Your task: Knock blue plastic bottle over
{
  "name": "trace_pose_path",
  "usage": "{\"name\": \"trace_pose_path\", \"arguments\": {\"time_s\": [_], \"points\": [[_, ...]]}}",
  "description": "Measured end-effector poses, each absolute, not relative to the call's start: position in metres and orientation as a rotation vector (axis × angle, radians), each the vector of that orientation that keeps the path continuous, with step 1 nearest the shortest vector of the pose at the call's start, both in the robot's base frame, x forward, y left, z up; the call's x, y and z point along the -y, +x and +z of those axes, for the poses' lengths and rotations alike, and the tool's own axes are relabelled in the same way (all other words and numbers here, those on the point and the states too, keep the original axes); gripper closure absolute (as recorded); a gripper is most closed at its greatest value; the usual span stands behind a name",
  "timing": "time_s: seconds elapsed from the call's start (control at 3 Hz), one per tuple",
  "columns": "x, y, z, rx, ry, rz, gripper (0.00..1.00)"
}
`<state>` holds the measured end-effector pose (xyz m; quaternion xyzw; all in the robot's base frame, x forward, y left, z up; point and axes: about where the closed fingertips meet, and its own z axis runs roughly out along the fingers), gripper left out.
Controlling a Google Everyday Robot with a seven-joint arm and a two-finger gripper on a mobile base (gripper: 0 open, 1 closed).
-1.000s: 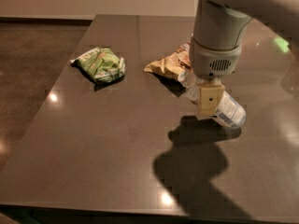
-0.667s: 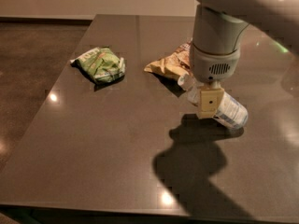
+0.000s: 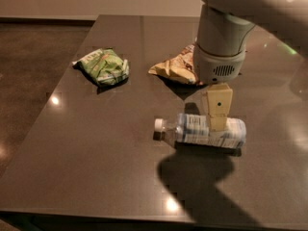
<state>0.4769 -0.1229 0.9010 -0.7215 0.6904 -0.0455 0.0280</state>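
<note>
The blue plastic bottle point(image 3: 204, 130) lies on its side on the dark table point(image 3: 96, 143), right of centre. Its white cap points left and its labelled body points right. My cream-yellow gripper point(image 3: 217, 123) hangs from the grey arm directly over the middle of the bottle, its tip in front of the bottle's body. I cannot tell whether it touches the bottle.
A green chip bag point(image 3: 103, 65) lies at the far left of the table. A tan chip bag point(image 3: 177, 67) lies behind the bottle, partly hidden by the arm. The arm's shadow falls on the table in front of the bottle. The table's front edge runs along the bottom.
The bottle now lies flat with its cap to the left; earlier it was under the gripper, tilted with its base toward the lower right. The arm has shifted slightly.
</note>
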Motion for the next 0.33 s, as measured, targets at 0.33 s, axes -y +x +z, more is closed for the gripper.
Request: {"name": "trace_pose_path", "arguments": {"time_s": [0.33], "points": [[0.1229,0.4769,0.901,-2.131,-2.227,-0.14,0.0]]}}
